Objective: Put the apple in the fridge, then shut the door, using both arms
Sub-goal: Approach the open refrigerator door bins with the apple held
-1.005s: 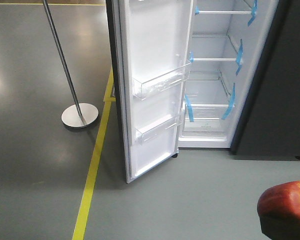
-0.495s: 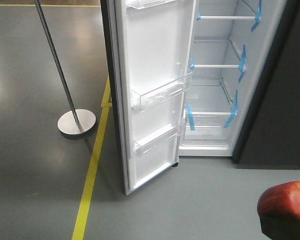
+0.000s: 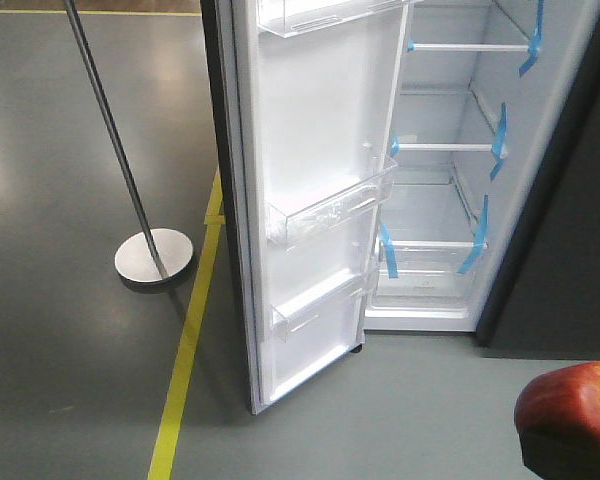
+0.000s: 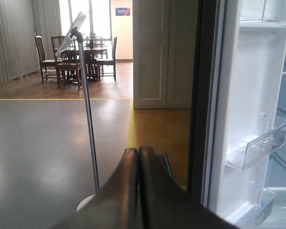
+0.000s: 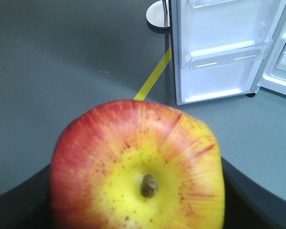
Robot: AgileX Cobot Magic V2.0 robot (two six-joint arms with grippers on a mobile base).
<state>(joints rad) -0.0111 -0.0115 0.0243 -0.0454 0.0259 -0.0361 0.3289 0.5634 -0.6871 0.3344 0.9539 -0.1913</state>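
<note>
The apple [image 5: 138,171], red with a yellow patch round its stem dimple, fills the right wrist view. My right gripper [image 3: 572,458] is shut on it, with dark fingers [image 5: 19,205] at both sides. The apple also shows at the bottom right of the front view [image 3: 570,405], in front of the fridge. The fridge [image 3: 435,190] stands open, with a white interior, glass shelves and blue tape strips. Its door [image 3: 310,150] is swung wide towards me and has clear bins. My left gripper [image 4: 138,151] is shut and empty, to the left of the door's edge [image 4: 207,105].
A metal pole on a round base [image 3: 155,253] stands on the grey floor left of the door. A yellow floor line [image 3: 185,350] runs beside it. The dark grey right half of the fridge [image 3: 570,250] is closed. A dining table and chairs [image 4: 78,57] stand far off.
The fridge and door have grown larger and shifted down and right in the front view, so I have come closer. The apple stays held at the same spot.
</note>
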